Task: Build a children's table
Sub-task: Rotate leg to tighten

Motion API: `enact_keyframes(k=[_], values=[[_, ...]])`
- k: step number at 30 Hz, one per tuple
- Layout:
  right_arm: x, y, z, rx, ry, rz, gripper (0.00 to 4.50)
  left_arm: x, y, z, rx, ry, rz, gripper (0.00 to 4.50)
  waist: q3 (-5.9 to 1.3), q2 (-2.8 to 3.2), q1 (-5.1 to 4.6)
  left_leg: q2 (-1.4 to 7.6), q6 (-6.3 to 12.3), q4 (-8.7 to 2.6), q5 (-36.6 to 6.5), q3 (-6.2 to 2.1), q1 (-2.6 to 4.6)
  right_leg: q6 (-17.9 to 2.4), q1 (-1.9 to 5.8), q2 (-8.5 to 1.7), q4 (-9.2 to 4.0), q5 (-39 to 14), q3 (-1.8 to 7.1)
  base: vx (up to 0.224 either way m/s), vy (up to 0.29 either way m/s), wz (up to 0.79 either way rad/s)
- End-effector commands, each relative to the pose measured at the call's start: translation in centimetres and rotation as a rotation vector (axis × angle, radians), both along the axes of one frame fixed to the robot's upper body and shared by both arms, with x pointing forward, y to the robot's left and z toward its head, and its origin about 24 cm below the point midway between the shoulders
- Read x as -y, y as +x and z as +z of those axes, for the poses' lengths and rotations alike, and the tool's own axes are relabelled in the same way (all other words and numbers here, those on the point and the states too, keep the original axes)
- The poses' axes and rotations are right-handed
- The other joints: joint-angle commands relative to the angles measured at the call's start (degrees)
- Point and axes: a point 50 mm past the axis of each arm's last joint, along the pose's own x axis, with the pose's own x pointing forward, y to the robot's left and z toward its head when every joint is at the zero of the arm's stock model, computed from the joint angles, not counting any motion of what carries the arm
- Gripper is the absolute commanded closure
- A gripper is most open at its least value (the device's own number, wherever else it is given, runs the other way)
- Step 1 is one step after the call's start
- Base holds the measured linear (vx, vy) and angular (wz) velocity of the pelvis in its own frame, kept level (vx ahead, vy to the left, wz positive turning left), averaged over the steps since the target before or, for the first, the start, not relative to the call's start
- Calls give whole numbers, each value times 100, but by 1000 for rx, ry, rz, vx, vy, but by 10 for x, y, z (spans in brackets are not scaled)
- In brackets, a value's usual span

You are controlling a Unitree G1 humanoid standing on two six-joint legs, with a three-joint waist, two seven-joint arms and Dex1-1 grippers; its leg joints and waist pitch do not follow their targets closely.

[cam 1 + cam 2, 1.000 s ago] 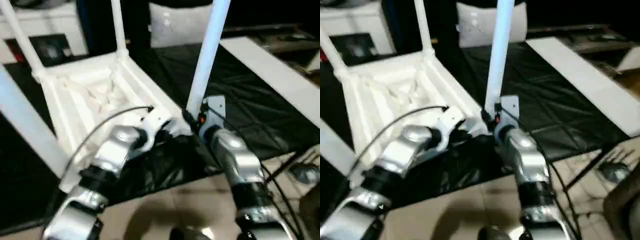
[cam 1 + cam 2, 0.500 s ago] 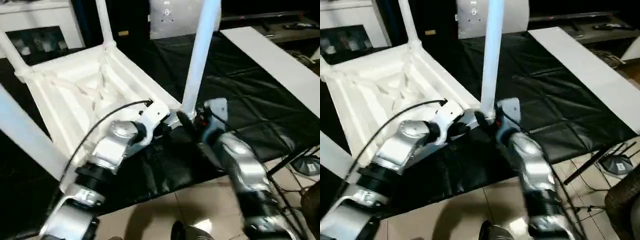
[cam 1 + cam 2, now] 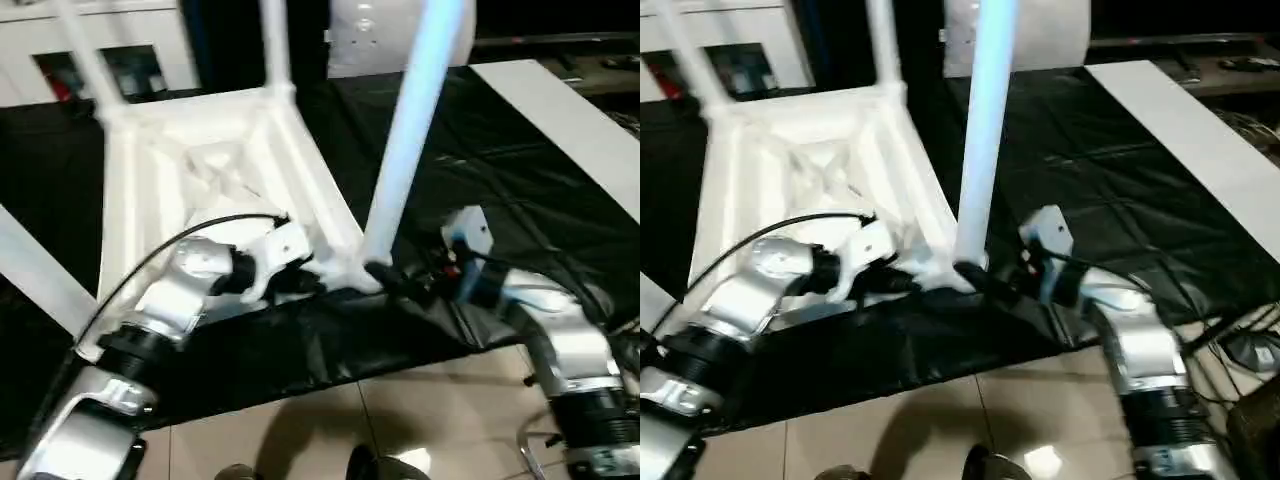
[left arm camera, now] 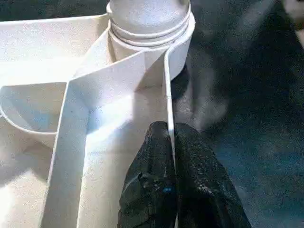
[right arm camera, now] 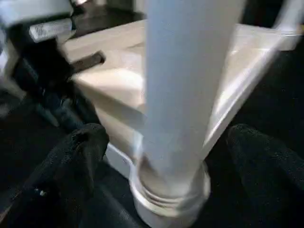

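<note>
L end effector (image 4: pixel 170 156) pinches children's table (image 3: pixel 200 160) rim; R (image 5: pixel 166 156) wide (straddling leg (image 3: pixel 405 150)).

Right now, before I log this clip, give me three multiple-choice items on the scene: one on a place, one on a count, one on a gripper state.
1. Where does the left gripper grip the children's table?
A. On a thin rim wall near a corner socket
B. On a leg's tip
C. On the black sheet

2. How many legs stand up from the upturned top in the head views?
A. One
B. Two
C. Four

3. How is the right gripper set at the near leg?
A. Shut on it
B. Open, a finger on each side
C. Shut beside it

Answers: 1 A, the black fingers pinch the wall; 2 C, four legs rise; 3 B, gaps show on both sides.
</note>
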Motion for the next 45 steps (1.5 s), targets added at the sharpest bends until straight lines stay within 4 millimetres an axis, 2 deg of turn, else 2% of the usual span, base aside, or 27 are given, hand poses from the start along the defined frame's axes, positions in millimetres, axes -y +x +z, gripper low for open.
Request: enact_keyframes(k=[1, 3, 4, 5, 7, 9, 11, 15, 17, 26, 27, 30, 36, 38, 39, 41, 43, 45], values=[[-2, -4, 1, -14, 6, 89, 3, 9, -8, -2, -12, 13, -140, 450, -532, -54, -26, 200, 969, -341, 390, 51, -57, -186, 551, -428, -335, -2022, 440, 0, 0, 0], [-1, -7, 1, -30, -7, 146, 3, 8, -10, -1, -19, 21, -187, 450, -535, -47, 17, 201, 1029, -342, 423, 51, -52, -195, 554, -425, -325, -2002, 439, 0, 0, 0], [0, -9, 0, -49, -22, 194, 20, 6, -12, -1, -28, 29, -222, 450, -537, -45, 26, 213, 1022, -343, 447, 50, -50, -211, 550, -431, -320, -1984, 443, 0, 0, 0], [1, -10, -1, -78, -36, 242, 31, 4, -14, 0, -35, 37, -259, 450, -534, -71, 46, 199, 1030, -345, 439, 53, -53, -206, 562, -424, -319, -2010, 437, 0, 0, 0], [3, -11, -3, -122, -50, 300, 31, 3, -15, 0, -44, 48, -305, 450, -542, -75, 56, 197, 1026, -342, 427, 57, -55, -205, 562, -421, -322, -2054, 430, 0, 0, 0], [3, -12, -5, -152, -64, 346, 62, 2, -17, -1, -58, 52, -338, 450, -534, -80, 74, 188, 973, -343, 375, 67, -61, -156, 566, -428, -347, -2175, 425, 0, 0, 0], [2, -12, -6, -171, -78, 388, 75, 2, -19, -2, -75, 57, -370, 450, -537, -83, 92, 196, 930, -343, 381, 72, -59, -123, 562, -426, -348, -2215, 430, 0, 0, 0], [0, -10, -5, -183, -90, 442, 114, 2, -22, -3, -106, 67, -426, 450, -548, -87, 152, 228, 935, -341, 500, 72, -42, -180, 541, -425, -313, -2101, 434, 0, 0, 0], [-1, -9, -4, -195, -84, 468, 129, 2, -23, -4, -123, 71, -451, 450, -551, -89, 172, 225, 924, -338, 528, 76, -53, -180, 554, -429, -308, -2071, 436, 0, 0, 0], [-4, -16, -3, -262, -86, 603, 207, -1, -22, -5, -133, 100, -484, 450, -555, -91, 177, 207, 836, -339, 435, 78, -70, -43, 570, -412, -337, -2186, 412, 0, 0, 0], [-4, -16, -3, -262, -86, 603, 223, -1, -22, -5, -133, 100, -484, 450, -550, -93, 176, 198, 838, -337, 418, 83, -69, -27, 564, -400, -352, -2213, 408, 0, 0, 0], [-5, -16, -4, -264, -81, 614, 236, -1, -21, -4, -134, 101, -486, 450, -555, -97, 175, 199, 792, -341, 382, 82, -68, 11, 571, -404, -353, -2259, 400, 0, 0, 0], [-10, -21, -4, -294, -25, 637, 243, -2, -19, -4, -138, 56, -426, 450, -555, -107, 173, 195, 767, -340, 377, 88, -70, 46, 574, -394, -359, -2267, 394, 0, 0, 0], [-14, -23, -5, -296, 11, 598, 243, -2, -17, -3, -138, 30, -361, 450, -554, -99, 174, 206, 749, -344, 397, 83, -65, 58, 570, -395, -362, -2271, 394, 0, 0, 0], [-16, -23, -6, -293, 22, 571, 243, -2, -16, -3, -137, 21, -336, 450, -559, -71, 178, 209, 738, -343, 408, 78, -62, 51, 572, -403, -358, -2254, 395, 0, 0, 0], [-22, -20, -8, -289, 44, 497, 243, -2, -14, -3, -140, 7, -265, 450, -553, -91, 161, 193, 668, -349, 348, 82, -73, 99, 582, -403, -381, -2343, 384, 0, 0, 0], [-27, -17, -10, -273, 51, 430, 243, 0, -13, -1, -137, -21, -215, 450, -528, -88, 132, 159, 561, -359, 174, 97, -60, 209, 571, -390, -455, -2631, 351, 0, 0, 0], [-31, -16, -10, -250, 58, 397, 243, 2, -12, 0, -134, -33, -179, 450, -516, -93, 67, 104, 477, -356, -134, 111, -64, 457, 589, -365, -538, -2985, 292, 0, 0, 0]])
